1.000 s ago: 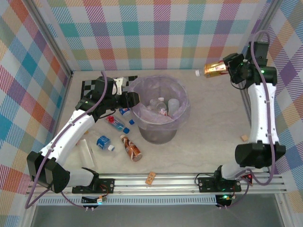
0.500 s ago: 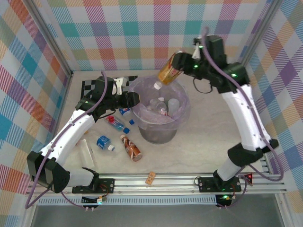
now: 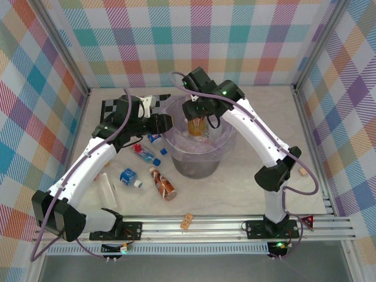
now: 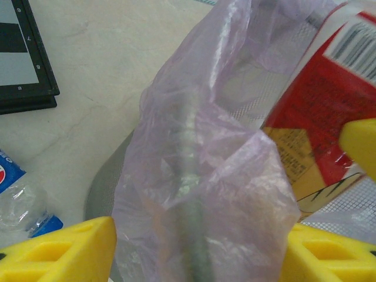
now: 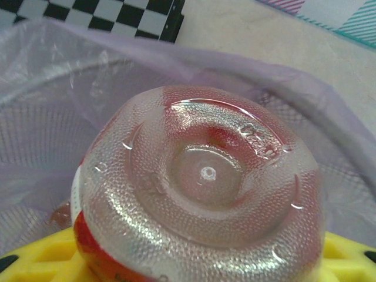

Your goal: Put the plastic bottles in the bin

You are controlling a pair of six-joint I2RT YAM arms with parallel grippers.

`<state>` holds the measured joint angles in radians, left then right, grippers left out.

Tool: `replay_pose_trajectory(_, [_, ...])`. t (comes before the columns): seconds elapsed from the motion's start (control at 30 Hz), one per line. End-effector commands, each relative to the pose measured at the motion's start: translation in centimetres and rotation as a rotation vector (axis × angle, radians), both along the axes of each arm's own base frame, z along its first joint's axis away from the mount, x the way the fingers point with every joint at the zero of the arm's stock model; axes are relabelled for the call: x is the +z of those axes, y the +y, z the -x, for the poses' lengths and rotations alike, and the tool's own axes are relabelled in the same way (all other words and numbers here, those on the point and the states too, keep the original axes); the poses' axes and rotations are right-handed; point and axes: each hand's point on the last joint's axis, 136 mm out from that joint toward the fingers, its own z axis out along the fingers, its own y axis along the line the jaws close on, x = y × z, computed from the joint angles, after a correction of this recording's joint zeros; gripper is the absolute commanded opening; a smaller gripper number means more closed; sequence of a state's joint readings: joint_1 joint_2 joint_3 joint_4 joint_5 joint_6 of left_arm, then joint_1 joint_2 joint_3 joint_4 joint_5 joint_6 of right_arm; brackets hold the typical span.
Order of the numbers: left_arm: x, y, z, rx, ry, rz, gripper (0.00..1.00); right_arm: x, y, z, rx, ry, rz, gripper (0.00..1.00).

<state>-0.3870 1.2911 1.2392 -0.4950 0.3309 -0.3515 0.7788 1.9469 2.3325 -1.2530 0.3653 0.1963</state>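
The right tool pinched a red-and-orange labelled bottle, base up, over the open mouth of the grey bin at mid-table. The left tool straddled the bin's left rim and its lilac bag. Several loose bottles lay on the table, left of the bin.

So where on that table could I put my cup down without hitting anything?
Best is the bare tabletop right of the bin, out to the side wall, though the right arm arches over it. The near strip by the rail holds just a cork. Left of the bin is crowded with bottles.
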Motion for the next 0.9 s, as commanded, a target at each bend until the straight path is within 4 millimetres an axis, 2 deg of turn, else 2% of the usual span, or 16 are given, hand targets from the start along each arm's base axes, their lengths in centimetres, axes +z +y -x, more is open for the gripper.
replay_pose_trajectory(0.0, [1.0, 0.5, 0.0, 0.016, -0.020, 0.013, 0.64, -1.8, -1.1, -0.1, 0.032, 0.021, 0.126, 0.50])
replay_pose_trajectory(0.07, [0.9, 0.5, 0.0, 0.016, -0.017, 0.012, 0.64, -2.9, -0.9, -0.3, 0.036, 0.038, 0.146, 0.50])
replay_pose_trajectory(0.13, [0.8, 0.5, 0.0, 0.015, -0.014, 0.010, 0.64, -2.6, -0.8, -0.5, 0.037, 0.021, 0.153, 0.50])
replay_pose_trajectory(0.27, [0.8, 0.5, -0.1, 0.016, -0.016, 0.009, 0.64, 1.8, -0.2, 0.0, 0.065, -0.073, 0.077, 0.51])
replay_pose_trajectory(0.37, [0.7, 0.4, -0.2, 0.017, -0.014, 0.010, 0.64, 5.5, -0.1, 1.3, 0.098, -0.145, 0.022, 0.51])
replay_pose_trajectory(0.43, [0.7, 0.4, -0.3, 0.017, -0.014, 0.011, 0.64, 7.0, -0.6, 2.1, 0.110, -0.182, 0.014, 0.52])
replay_pose_trajectory(0.5, [0.6, 0.4, -0.3, 0.016, -0.014, 0.013, 0.64, 7.6, -1.4, 2.6, 0.106, -0.200, 0.029, 0.52])
replay_pose_trajectory(0.6, [0.5, 0.3, -0.4, 0.016, -0.010, 0.016, 0.64, 7.1, -2.7, 2.9, 0.092, -0.195, 0.090, 0.53])
replay_pose_trajectory(0.73, [0.4, 0.2, -0.4, 0.014, -0.009, 0.017, 0.64, 5.0, -3.7, 2.7, 0.084, -0.169, 0.186, 0.54])
replay_pose_trajectory(0.87, [0.5, 0.3, -0.3, 0.016, -0.009, 0.014, 0.64, 2.9, -3.2, 2.6, 0.103, -0.117, 0.227, 0.55])
